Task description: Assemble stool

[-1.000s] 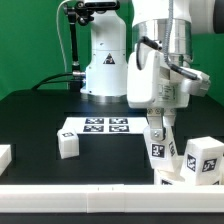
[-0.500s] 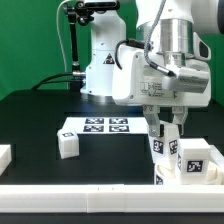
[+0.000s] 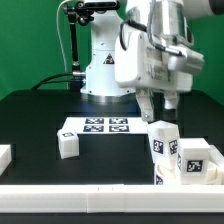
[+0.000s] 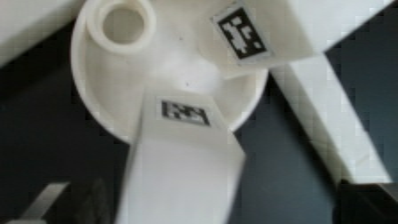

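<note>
Jaws are hanging wide open and holding nothing, just above the leg in the exterior view. In the wrist view the leg is running up between the two fingers, with a gap showing on each side.

Trouble is waiting mainly in that leg's footing. It is standing on the seat, but neither view is showing whether its foot is sitting fully in a socket or only resting on the disc, so I am judging that it may be loose. A brush from a finger could be tipping it over, against the second leg just beside it on the exterior view's right. A descent slightly off centre could be landing a finger on the leg's top instead of beside it, shoving the seat across the counter. One socket is sitting open, and the third leg is sitting well apart on the exterior view's left, near the marker board, so a long carry is looming.

The leg's long axis is running vertically, upright or very nearly so, with its top pointing toward the jaws and its tagged face looking toward the exterior camera. The seat is lying flat near the counter's front edge, on the exterior view's right.
</note>
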Tool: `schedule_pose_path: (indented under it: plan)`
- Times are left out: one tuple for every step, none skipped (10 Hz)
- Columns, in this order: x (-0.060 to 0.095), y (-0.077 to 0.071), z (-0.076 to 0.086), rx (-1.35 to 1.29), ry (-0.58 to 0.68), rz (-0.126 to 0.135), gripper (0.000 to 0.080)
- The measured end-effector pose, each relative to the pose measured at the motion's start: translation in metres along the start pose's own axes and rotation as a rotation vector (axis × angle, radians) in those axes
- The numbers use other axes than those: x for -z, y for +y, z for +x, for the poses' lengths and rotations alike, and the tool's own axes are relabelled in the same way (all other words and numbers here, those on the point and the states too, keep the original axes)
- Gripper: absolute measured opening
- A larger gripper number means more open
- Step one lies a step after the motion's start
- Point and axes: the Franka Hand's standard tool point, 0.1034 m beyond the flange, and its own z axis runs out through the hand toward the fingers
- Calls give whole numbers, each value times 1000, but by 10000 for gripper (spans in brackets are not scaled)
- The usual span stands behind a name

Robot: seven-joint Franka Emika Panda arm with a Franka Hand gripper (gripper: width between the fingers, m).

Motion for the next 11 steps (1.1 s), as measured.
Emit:
schedule_pose_path:
  plan:
    - [13,-7,10,97,-12,7,646]
    - [19,-16,17,156,-16,13,646]
    - [22,-23,19,174,-16,5,649]
    - [21,-23,19,174,-12,11,649]
    - [20,-21,20,176,-10,9,649]
    - [20,-22,20,176,-9,9,649]
    - [20,-22,21,179,-8,9,649]
    - [19,-23,28,323,2,6,649]
    - [19,-29,40,460,17,5,649]
    - [20,-36,53,544,25,7,649]
    - [21,-42,61,577,33,9,649]
